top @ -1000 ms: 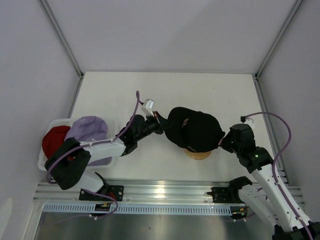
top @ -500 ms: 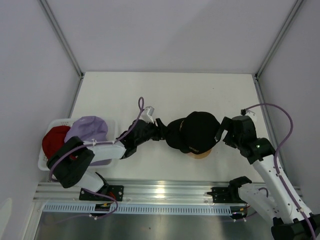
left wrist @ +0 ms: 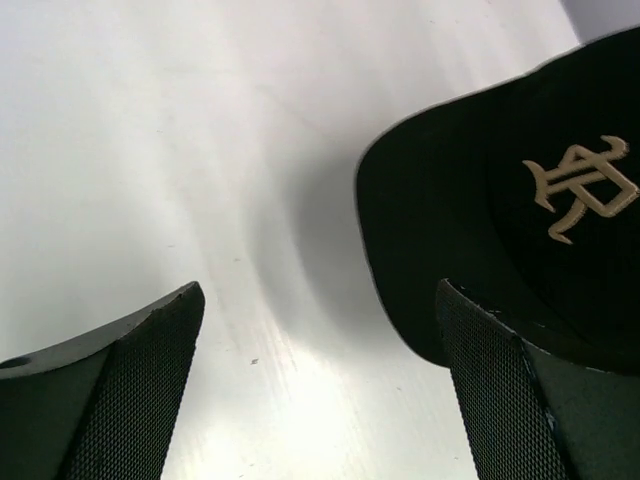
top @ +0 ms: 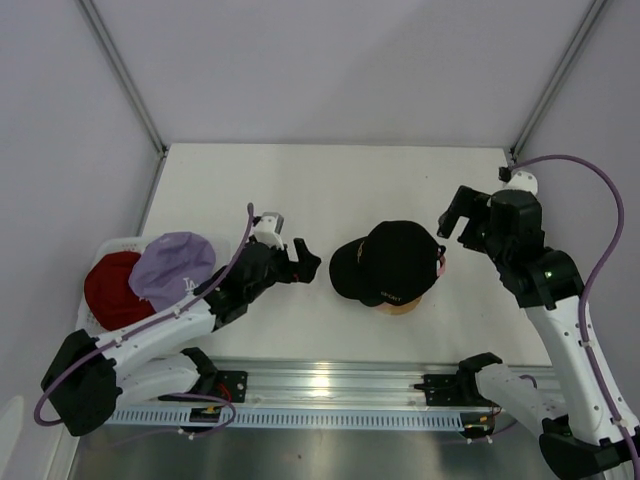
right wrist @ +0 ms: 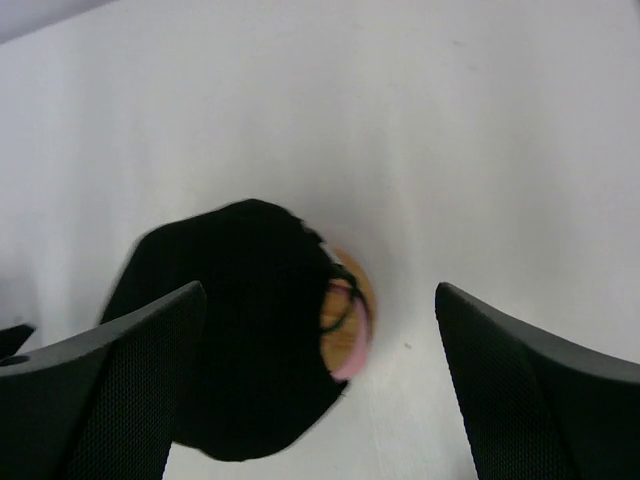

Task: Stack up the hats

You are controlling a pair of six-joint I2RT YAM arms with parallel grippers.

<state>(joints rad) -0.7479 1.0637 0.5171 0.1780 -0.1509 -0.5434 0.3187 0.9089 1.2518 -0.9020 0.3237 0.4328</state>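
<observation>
1. In the top view, the black cap (top: 392, 262) sits over the round wooden stand (top: 407, 306). It lies toward 4 o'clock from the middle of the table (top: 330, 190), with its brim pointing to 9 o'clock and the gold emblem facing up.
2. A second ago both grippers were closed against this cap, the left at the brim side and the right at the back. Both have since let go and drawn away.
3. The left gripper (top: 308, 260) now stands at 9 o'clock from the brim, near it but not touching. Its jaws are spread wide and hold nothing; its wrist view shows bare table and the edge of the black cap's brim between the fingers.
4. The right gripper (top: 452, 214) has lifted off toward 2 o'clock of the cap. Its jaws are equally wide and empty, and its wrist camera looks down on the cap from well above.
5. That view also shows a strip of pink cap (right wrist: 347, 358) under the black cap's rear edge, beside the exposed wood. The black cap therefore appears to rest on at least one hat already on the stand.
6. This placement looks finished, since the cap rests there without support.
7. The lavender cap (top: 170, 265) and the red cap (top: 105, 285) lie in the white basket (top: 108, 243) at the table's 9 o'clock edge. They are well apart from the stack, so they are probably next, and the left arm is the nearer one.
</observation>
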